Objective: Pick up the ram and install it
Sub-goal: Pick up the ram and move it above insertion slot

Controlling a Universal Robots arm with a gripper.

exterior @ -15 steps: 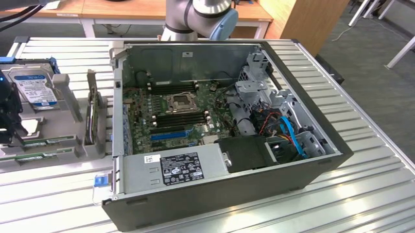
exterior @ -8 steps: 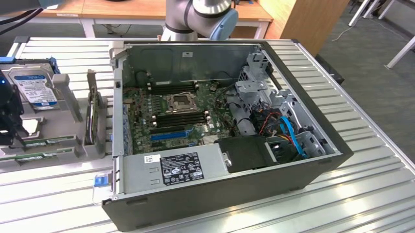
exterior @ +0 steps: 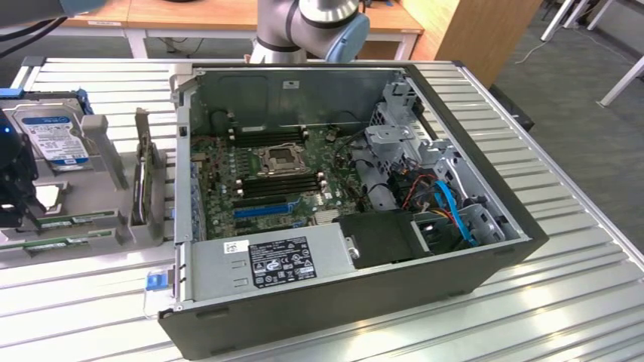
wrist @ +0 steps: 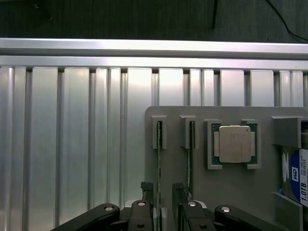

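pincer [wrist: 162, 188] open, black fingers [wrist: 147, 192] parted. it sits low over the grey slotted holder plate [wrist: 226, 192] on the ribbed aluminium surface [wrist: 72, 144].

the ram, a thin green circuit-board stick [wrist: 159, 159], stands on its long edge in the holder. from the wrist view it shows as a narrow line. its far end is seated in a small grey upright bracket [wrist: 159, 132]. its near end runs into the gap between the two fingers. cannot tell whether either finger touches it; one finger is very close.

long axis of the ram runs parallel to the ribs of the surface, pointing from the bracket straight toward the pincer.

a second green stick [wrist: 191, 154] stands just beside and parallel to it, in its own bracket. one finger is down between the two sticks.

further along the plate: a square silver-lidded processor chip [wrist: 235, 144] lying flat in a grey cradle, then a hard drive with a blue-and-white label [wrist: 298, 178] at the plate's edge.

exterior view: the holder is on the exterior view's left. an open black tower case [exterior: 352, 302] lies on its side beside it, with the large green motherboard [exterior: 271, 173] facing up inside. a grey power supply box with a black label [exterior: 271, 260] fills the case's near corner.
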